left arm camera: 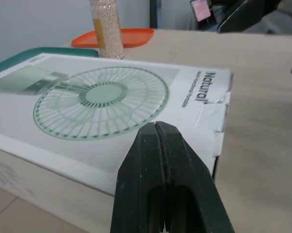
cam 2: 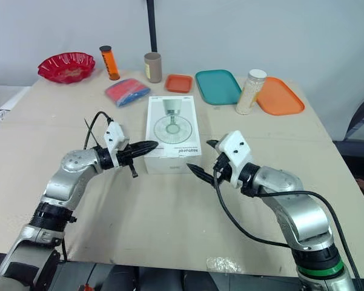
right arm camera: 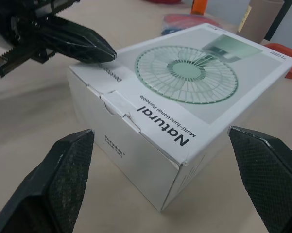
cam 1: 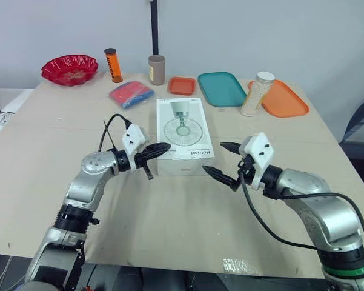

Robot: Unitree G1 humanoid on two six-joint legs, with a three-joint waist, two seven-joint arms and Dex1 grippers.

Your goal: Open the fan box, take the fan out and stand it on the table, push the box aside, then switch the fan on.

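Lying closed, the fan box [cam 1: 182, 136] has the left gripper [cam 1: 165, 147], fingers pressed together, at its near left corner; the right gripper [cam 1: 215, 159], fingers spread, faces its near right corner.

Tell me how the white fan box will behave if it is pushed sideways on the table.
The fan box lies flat on its wide face, so it would probably slide, not tip. Its end flap looks creased, so the thin cardboard may dent under a hard push.

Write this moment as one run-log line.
fan box: closed | left gripper: jaws shut, at box's near-left corner | right gripper: jaws open, facing box's near end
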